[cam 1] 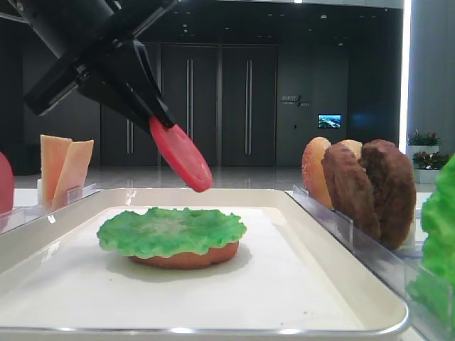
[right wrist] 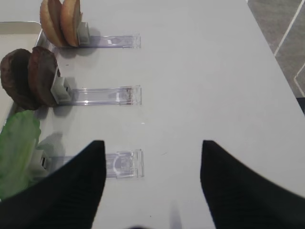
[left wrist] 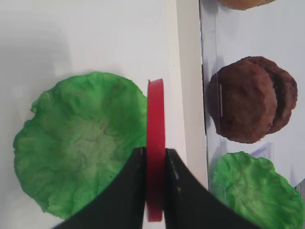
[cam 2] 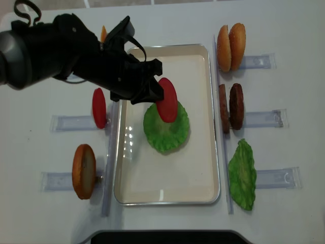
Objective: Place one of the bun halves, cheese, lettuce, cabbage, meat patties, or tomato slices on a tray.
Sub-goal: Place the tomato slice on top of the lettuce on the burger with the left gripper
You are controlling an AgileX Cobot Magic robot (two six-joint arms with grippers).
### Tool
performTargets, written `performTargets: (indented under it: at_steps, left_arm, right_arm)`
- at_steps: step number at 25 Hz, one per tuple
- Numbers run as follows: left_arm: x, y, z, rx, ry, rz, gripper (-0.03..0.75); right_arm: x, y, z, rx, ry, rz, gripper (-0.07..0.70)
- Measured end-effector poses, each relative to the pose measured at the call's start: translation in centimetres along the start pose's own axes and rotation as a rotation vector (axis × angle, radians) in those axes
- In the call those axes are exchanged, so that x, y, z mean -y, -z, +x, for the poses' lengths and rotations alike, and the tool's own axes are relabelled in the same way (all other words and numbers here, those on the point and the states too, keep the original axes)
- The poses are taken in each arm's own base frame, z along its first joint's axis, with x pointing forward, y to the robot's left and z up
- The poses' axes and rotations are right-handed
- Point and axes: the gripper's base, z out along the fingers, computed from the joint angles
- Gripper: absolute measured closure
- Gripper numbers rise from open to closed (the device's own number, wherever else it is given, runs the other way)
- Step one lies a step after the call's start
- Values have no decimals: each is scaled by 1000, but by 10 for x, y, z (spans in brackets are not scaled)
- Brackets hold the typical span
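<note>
Left end effector (cam 2: 152, 94) clamped on a tomato slice (cam 2: 167, 99) above the lettuce (cam 2: 166, 127) mid-tray (cam 2: 203, 152); right end effector (right wrist: 152, 181) spread apart.

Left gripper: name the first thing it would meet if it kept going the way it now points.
Probably the lettuce on the tray. The left gripper points down at it, jaws shut on a tomato slice, so the slice's lower edge should touch the leaf first. The gap is unclear.
</note>
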Motion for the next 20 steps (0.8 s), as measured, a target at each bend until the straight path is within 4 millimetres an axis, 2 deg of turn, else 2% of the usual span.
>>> performTargets:
  at_steps: [7,20]
  left_arm:
    - [-9,-9,14,9,-16,54,653]
    - [-22,-34,17,-30,-7,60,654]
  right_arm:
    - [0,0,0,0,0,0,216]
    - [0,0,0,0,0,0,216]
